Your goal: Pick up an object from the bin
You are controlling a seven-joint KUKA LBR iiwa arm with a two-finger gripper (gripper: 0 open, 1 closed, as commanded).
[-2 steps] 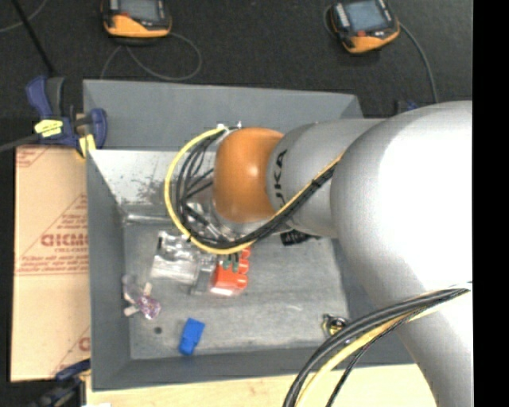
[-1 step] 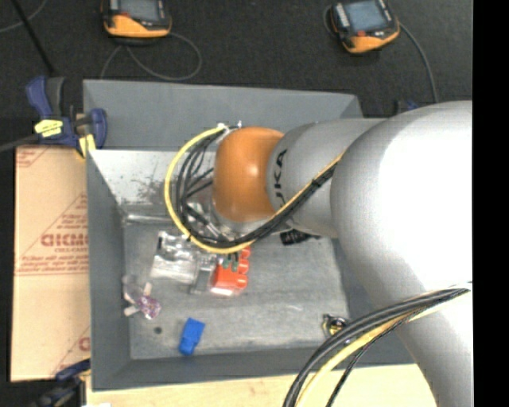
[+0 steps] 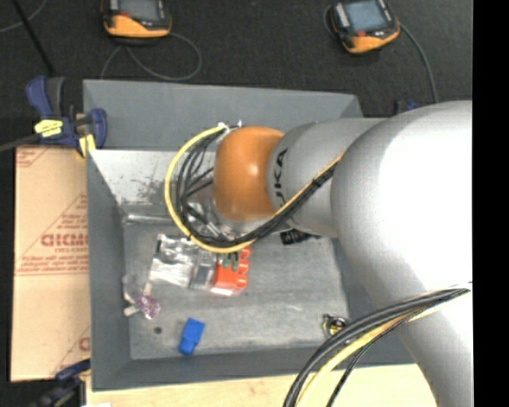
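In the grey bin (image 3: 278,310) below me lie a clear packet (image 3: 176,262), an orange box (image 3: 231,276), a blue block (image 3: 191,335) and a purplish trinket (image 3: 141,303).

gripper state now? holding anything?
Gripper: state cannot be told. It is down over the orange-red block and clear plastic packet in the middle of the bin.

Surround: matte black floor, two handheld units, loose cabling.
Item 1: black floor (image 3: 262,56), plain and dark, spanning the upper view from 9 through 12 to 2 o'clock. Item 2: orange-and-black handheld unit (image 3: 137,17) with a dark screen, lying at 11 o'clock. Item 3: a like unit (image 3: 363,24), lying at 1 o'clock. Item 4: thin black cables (image 3: 419,56), trailing from both units over the floor.
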